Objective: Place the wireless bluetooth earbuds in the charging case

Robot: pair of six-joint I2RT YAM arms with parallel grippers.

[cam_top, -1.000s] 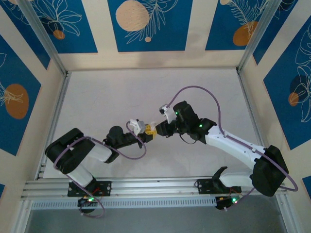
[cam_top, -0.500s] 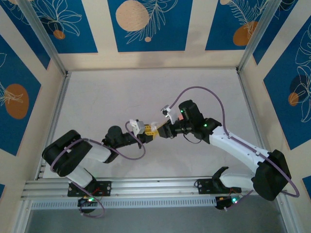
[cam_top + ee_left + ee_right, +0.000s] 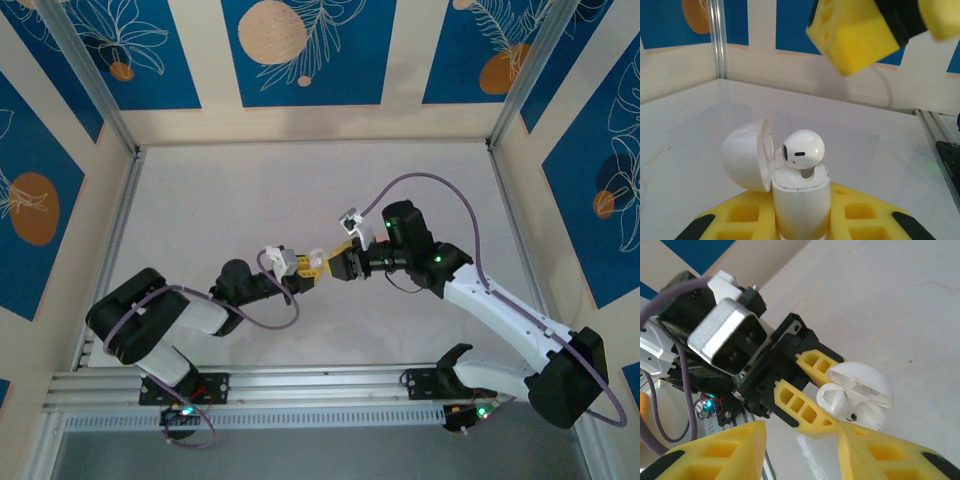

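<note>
The white charging case [image 3: 800,200] stands upright with its lid [image 3: 745,155] swung open to the left, and my left gripper [image 3: 800,222] is shut on its body. One white earbud [image 3: 802,149] sits in a slot of the case, head sticking up above the rim. In the right wrist view the case [image 3: 862,400] and the earbud [image 3: 846,407] lie between the left gripper's yellow fingers [image 3: 797,407]. My right gripper [image 3: 800,450] is open, holds nothing and hovers just short of the case. From above, the left gripper [image 3: 308,268] and the right gripper [image 3: 343,262] face each other mid-table.
The white tabletop [image 3: 300,190] spreads out on all sides of the two arms. Blue and cream patterned walls [image 3: 300,50] enclose it, with metal posts [image 3: 90,80] at the back corners. An aluminium rail [image 3: 300,385] runs along the near edge.
The right gripper has opened and risen a little, still close to the case. The left gripper has stayed shut on the case, almost still.
</note>
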